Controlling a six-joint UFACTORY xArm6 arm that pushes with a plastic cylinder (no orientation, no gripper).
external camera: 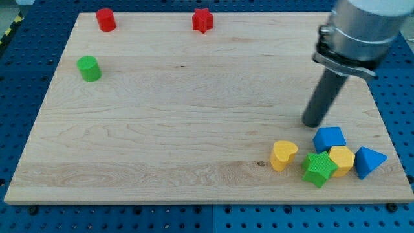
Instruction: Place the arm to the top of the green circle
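Here, my tip (313, 123) touches the wooden worktop (194, 129) over toward the view's right, at about four o'clock from the board's middle. The arm carries no end effector that could be released or clenched; it ends in a plain dark rod and grasps nothing.

The green circle (89, 68), a short cylinder, stands well apart from my tip, far off at roughly ten o'clock from it, near the worktop's left edge. A red cylinder (106, 20) sits at about one o'clock from the green circle, close to the top edge, and a red star (202, 21) stands further along that same edge.

A cluster of blocks lies just below my tip. The blue cube (329, 138) is at about five o'clock from it, near but apart. The yellow heart (283, 155) lies at seven o'clock. The green star (319, 169), the yellow hexagon (341, 160) and the blue triangle (369, 161) crowd together beneath the blue cube.
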